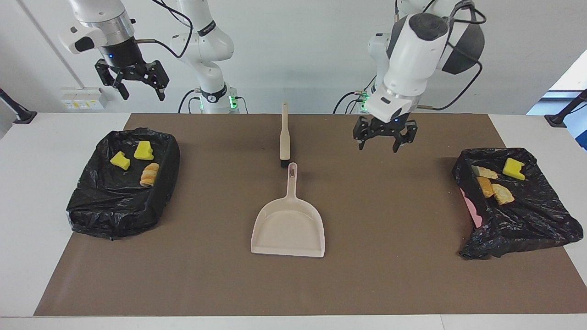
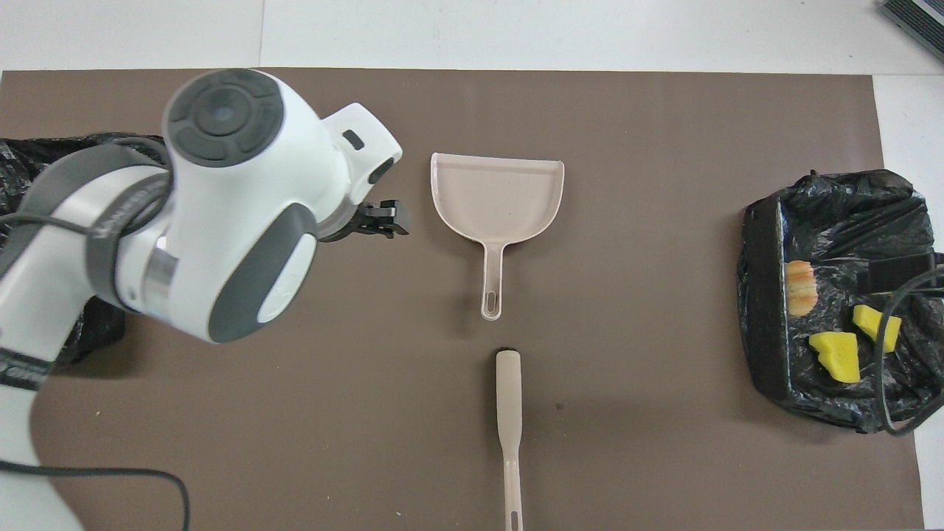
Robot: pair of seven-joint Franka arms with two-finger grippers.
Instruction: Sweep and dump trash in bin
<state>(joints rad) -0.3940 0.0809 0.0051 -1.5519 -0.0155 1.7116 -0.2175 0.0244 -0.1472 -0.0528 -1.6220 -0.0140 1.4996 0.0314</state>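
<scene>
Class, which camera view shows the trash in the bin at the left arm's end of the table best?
The facing view. There the black-lined bin lies open to the camera, with a yellow sponge piece and pale and orange-brown lumps in plain sight. In the overhead view the left arm covers nearly all of that bin, and none of its trash shows.
</scene>
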